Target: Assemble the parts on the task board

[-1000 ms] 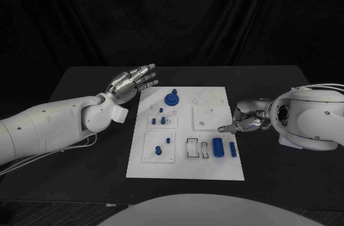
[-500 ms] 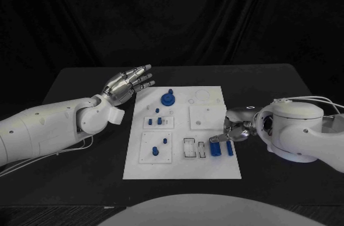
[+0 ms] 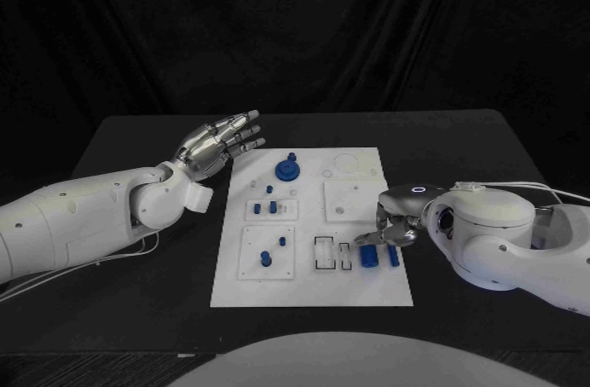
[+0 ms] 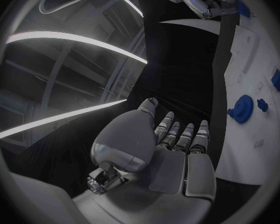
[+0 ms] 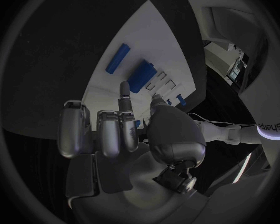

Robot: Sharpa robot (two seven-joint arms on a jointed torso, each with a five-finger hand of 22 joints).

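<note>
The black tabletop point(image 3: 147, 319) carried the white task board point(image 3: 308, 289) in its middle. The left robot hand point(image 3: 222, 144) hovered at the board's far left corner with flat, spread fingers and held nothing. The right robot hand point(image 3: 391, 229) hung over the board's right edge, its fingers partly curled and nothing between them, pointing toward the two loose parts.

The large blue gear point(image 3: 289, 170) stood at the far side of the board. The thick blue cylinder point(image 3: 372, 256) and the thin blue pin point(image 3: 394, 255) lay side by side at the near right, just beside the fingertips.

The step in hand seemed to be a pick of one loose piece. It would go well if the fingers came down on one piece only and pinched its middle, so the neighbour did not roll away.
</note>
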